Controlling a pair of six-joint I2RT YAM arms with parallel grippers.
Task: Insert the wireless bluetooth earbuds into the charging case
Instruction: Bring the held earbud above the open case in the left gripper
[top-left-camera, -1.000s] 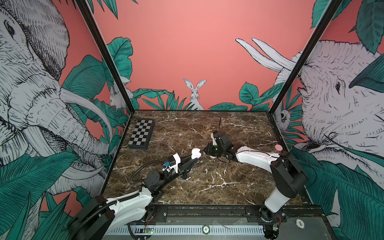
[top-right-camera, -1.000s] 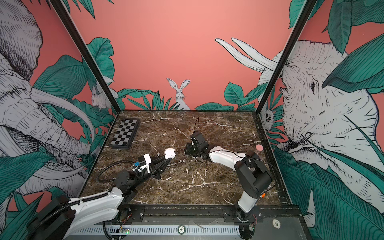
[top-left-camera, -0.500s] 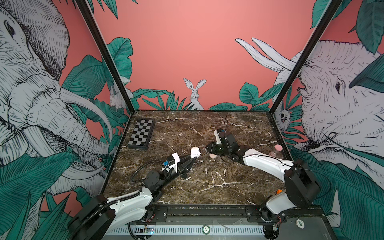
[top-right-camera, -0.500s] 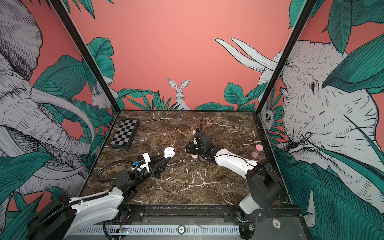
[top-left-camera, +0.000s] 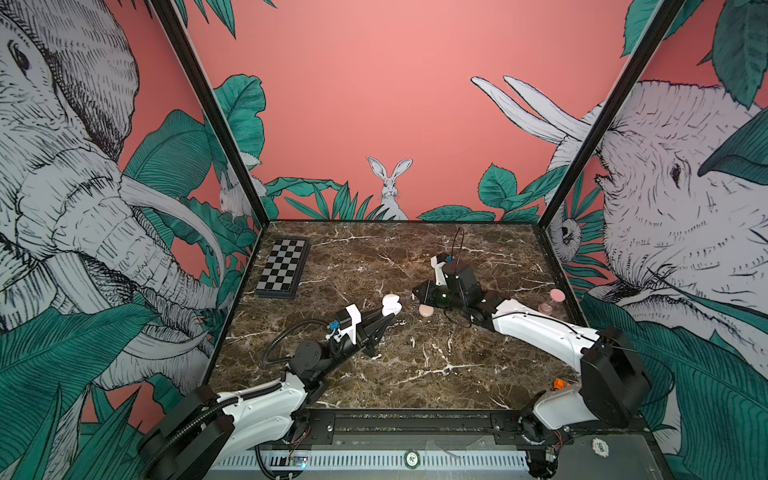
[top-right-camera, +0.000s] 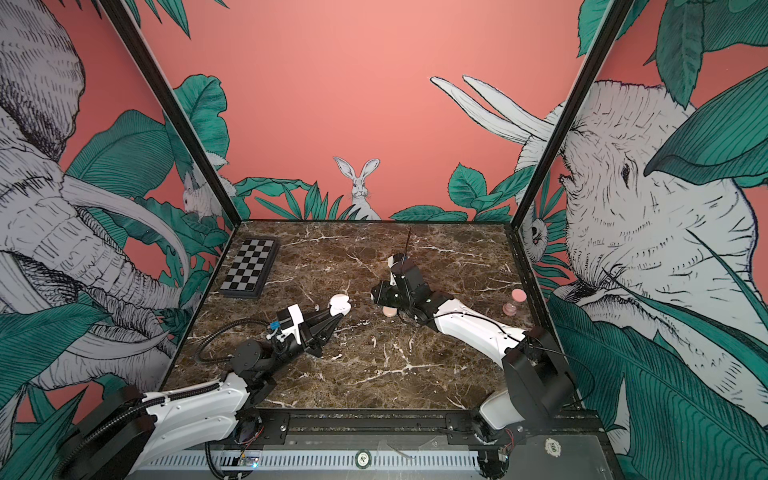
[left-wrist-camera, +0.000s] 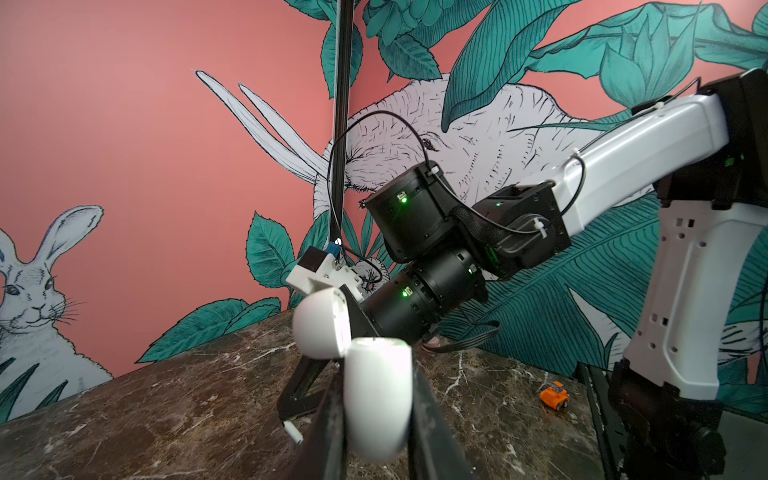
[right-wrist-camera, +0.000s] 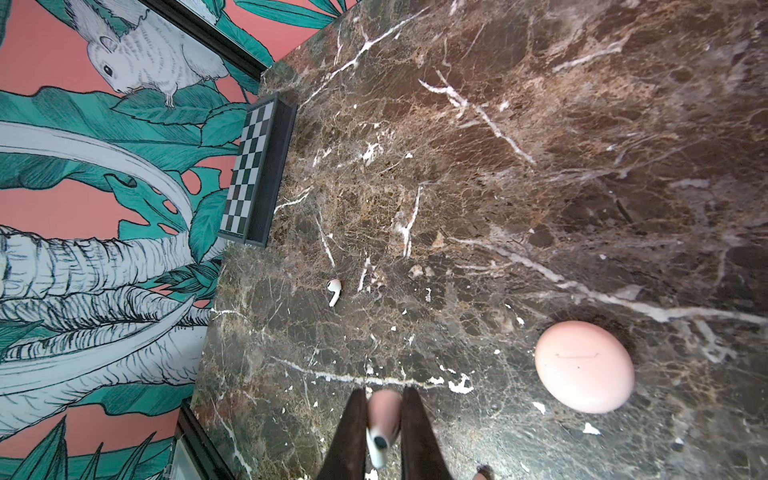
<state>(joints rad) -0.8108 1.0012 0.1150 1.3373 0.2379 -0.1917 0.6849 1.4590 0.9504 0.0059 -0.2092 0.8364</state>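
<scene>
My left gripper (top-left-camera: 388, 318) (left-wrist-camera: 376, 374) is shut on a white charging case (top-left-camera: 391, 306) (left-wrist-camera: 378, 411), held above the marble with its lid (left-wrist-camera: 322, 328) hinged open. My right gripper (top-left-camera: 417, 294) (right-wrist-camera: 384, 392) is just right of that case, shut on an earbud (right-wrist-camera: 381, 422) with a pinkish bulb and a whitish stem. The stem (left-wrist-camera: 293, 432) pokes out past the dark fingertips in the left wrist view. A second, white earbud (right-wrist-camera: 333, 291) lies loose on the marble, between the right gripper and the chessboard.
A closed pink case (top-left-camera: 426, 311) (top-right-camera: 389, 312) (right-wrist-camera: 584, 365) lies just below the right gripper. A small clear and pink object (top-left-camera: 550, 301) (top-right-camera: 513, 301) stands at the right edge. A folded chessboard (top-left-camera: 282, 268) (right-wrist-camera: 253, 174) lies back left, and a small orange toy car (left-wrist-camera: 555, 395) front right.
The right arm's elbow has swung toward the front right and its gripper has risen, uncovering the closed pink case. The left arm and the white case have stayed put.
</scene>
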